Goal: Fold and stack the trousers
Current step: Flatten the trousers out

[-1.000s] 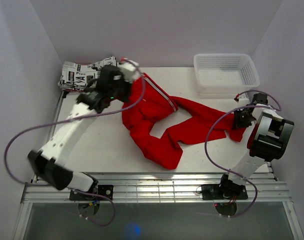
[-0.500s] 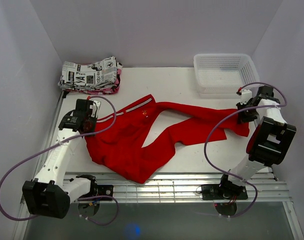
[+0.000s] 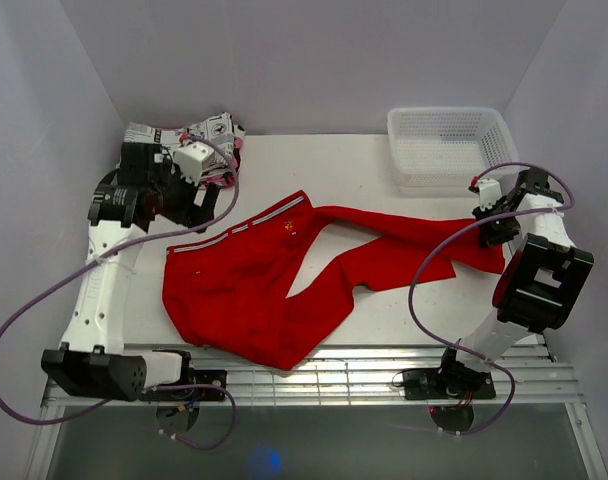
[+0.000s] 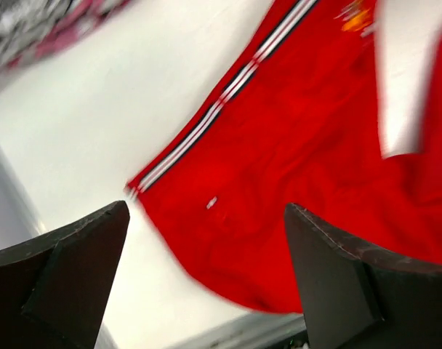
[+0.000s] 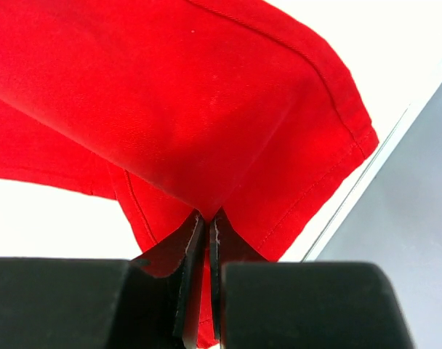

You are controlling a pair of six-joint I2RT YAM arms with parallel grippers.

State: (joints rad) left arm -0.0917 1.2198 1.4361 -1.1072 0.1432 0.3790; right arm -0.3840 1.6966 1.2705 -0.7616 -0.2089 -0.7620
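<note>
The red trousers [image 3: 244, 290] lie spread across the table, waist at the left with a striped side seam, legs running right. My left gripper [image 3: 197, 203] hovers above the table just beyond the waist's far corner, open and holding nothing. In the left wrist view its fingers [image 4: 75, 254] stand wide apart over the waist [image 4: 294, 145] below. My right gripper [image 3: 489, 225] is shut on a leg end at the table's right edge. In the right wrist view the fabric [image 5: 206, 109] rises in a pinched fold from the closed jaws [image 5: 206, 216].
A folded newspaper-print garment [image 3: 169, 145] sits at the back left corner, right behind the left wrist. A white mesh basket [image 3: 451, 145] stands at the back right. A metal rail [image 3: 314, 365] borders the near edge, and walls close in on both sides.
The left gripper dragged the waist from the back toward the front left, let go, opened and rose toward the back left. The trousers now lie flatter. The right gripper shifted slightly, still pinching the leg.
</note>
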